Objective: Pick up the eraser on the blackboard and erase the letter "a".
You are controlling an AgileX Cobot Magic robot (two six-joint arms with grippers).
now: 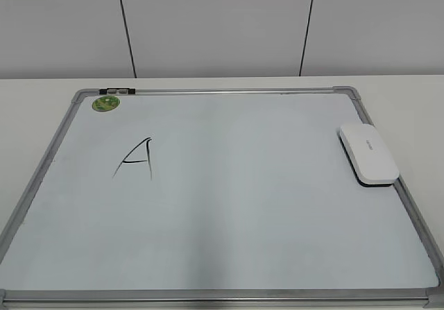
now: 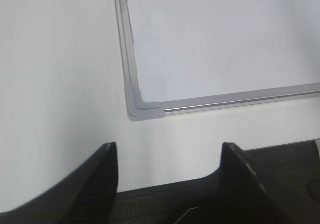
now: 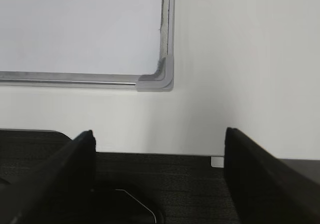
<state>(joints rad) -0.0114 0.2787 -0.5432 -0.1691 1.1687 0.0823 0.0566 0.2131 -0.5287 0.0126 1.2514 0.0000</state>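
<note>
Resting at the right edge of the blackboard, partly over its silver frame: the eraser, white, flat, rounded, dark underside just showing along its near edge.

Item, marking: one letter "a" in black marker, left of centre on the board, below the green sticker (as drawn it reads tall and angular rather than looped). Well apart from the eraser.

Item, handling, by judgement: eraser looks light and rigid, its plastic shell smooth and likely a little slippery; not fragile. Best taken across the narrow width, on the two long sides near the middle, so the dark face stays flat to the board.

Item, left gripper: fingers spread wide, nothing between them, hanging over the table just off the board's near left corner.

Item, right gripper: likewise spread wide and empty, off the near right corner, touching nothing. Eraser not in either wrist view.
</note>
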